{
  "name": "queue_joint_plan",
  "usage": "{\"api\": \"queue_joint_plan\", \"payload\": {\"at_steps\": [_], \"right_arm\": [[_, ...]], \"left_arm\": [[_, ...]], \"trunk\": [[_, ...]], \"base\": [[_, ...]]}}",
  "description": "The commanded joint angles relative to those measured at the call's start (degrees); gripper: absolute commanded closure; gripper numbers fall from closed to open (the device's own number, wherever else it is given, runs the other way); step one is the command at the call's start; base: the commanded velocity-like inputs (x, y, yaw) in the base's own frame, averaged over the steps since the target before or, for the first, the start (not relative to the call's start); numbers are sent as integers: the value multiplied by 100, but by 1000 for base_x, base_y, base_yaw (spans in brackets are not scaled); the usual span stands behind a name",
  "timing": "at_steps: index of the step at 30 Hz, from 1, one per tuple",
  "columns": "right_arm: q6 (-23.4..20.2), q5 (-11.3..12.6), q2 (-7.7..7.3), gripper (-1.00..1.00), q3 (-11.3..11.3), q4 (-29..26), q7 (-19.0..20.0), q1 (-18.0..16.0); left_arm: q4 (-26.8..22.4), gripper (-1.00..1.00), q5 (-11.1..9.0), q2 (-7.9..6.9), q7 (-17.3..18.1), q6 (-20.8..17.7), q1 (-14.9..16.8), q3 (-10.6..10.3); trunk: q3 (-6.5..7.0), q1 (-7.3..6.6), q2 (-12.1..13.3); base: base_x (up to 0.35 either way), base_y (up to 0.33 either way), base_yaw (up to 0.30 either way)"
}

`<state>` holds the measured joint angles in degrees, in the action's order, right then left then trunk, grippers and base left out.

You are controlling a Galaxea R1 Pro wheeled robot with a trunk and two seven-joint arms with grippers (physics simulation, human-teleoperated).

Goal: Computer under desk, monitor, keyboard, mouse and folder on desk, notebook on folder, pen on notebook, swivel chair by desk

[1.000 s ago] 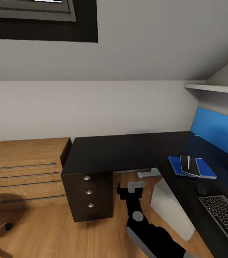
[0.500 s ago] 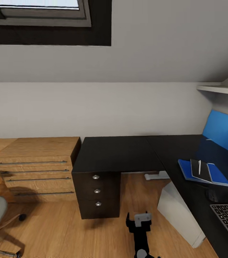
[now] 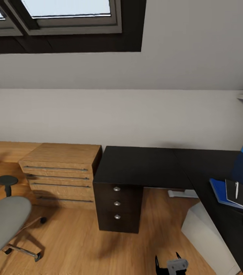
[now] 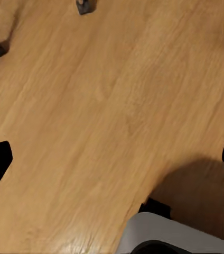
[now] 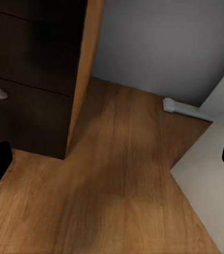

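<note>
Glossy black desk, flat blue folder, both grippers' fingers spread.

1 desk; 1 swivel chair; 1 folder; 1 notebook; 1 pen; 1 computer; 2 drawer units.

The head camera looks from standing height, forward and slightly down, at the inner corner of the glossy black L-shaped counter. The right wrist camera sits low, facing under that counter, close to the black drawer unit with round knobs; both views share it and the white-grey boxy tower. The left wrist camera points steeply down, near the light wood plank floor.
</note>
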<state>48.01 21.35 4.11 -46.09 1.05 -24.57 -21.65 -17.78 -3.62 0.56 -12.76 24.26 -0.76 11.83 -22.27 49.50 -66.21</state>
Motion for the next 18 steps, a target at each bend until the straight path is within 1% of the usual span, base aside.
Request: {"api": "queue_joint_plan", "payload": {"at_steps": [1, 2, 3, 4, 5, 6, 7, 8, 9, 12, 13, 18], "right_arm": [[110, 19, 4, -100, -49, 12, -32, 13], [250, 27, 4, -100, -49, 13, -33, 38], [299, 32, 3, -100, -47, 12, -36, 47], [448, 143, 12, -100, -37, -3, -48, 71], [472, 193, 14, -100, -36, -7, -50, 73], [529, 320, 21, -100, -39, -13, -50, 76], [561, 390, 26, -100, -41, -15, -52, 77], [703, 646, 78, -100, -44, -15, -51, 80], [774, 725, 116, -100, -43, -11, -53, 81], [953, 832, 167, -100, -37, 3, -101, 82], [1038, 852, 163, -100, -32, 9, -413, 82], [1043, 845, 148, -100, -28, 13, -492, 82]], "left_arm": [[14, -100, -39, 9, -13, 234, -3, -11], [102, -100, -40, 40, -17, 667, -3, -9], [166, -100, -39, 61, -19, 883, -3, -8], [620, -100, -25, 156, -18, 2043, -3, -6], [711, -100, -23, 171, -18, 2288, -3, -6], [875, -100, -23, 195, -14, 2765, -3, -6], [948, -100, -23, 208, -13, 2988, -3, -6], [1167, -100, -20, 255, -10, 3574, -3, -6], [1225, -100, -20, 277, -9, 3574, -3, -5], [1309, -100, -24, 310, -8, 3574, -3, -5], [1335, -100, -32, 309, -10, 3574, -3, -15], [1338, -100, -33, 311, -13, 3574, 0, -18]], "trunk": [[10, -22, 38], [25, -44, 78], [39, -66, 118], [54, -88, 158], [69, -110, 198], [85, -132, 238], [101, -154, 279], [118, -176, 319], [136, -198, 359], [189, -264, 479], [189, -264, 479], [189, -264, 479]], "base": [[0, 0, 276], [0, 0, 275], [0, 0, 275], [0, 0, 275], [0, 0, 275], [0, 0, 275], [0, 0, 275], [0, 0, 275], [0, 0, 275], [0, 0, 277], [0, 0, 286], [0, 0, 287]]}}
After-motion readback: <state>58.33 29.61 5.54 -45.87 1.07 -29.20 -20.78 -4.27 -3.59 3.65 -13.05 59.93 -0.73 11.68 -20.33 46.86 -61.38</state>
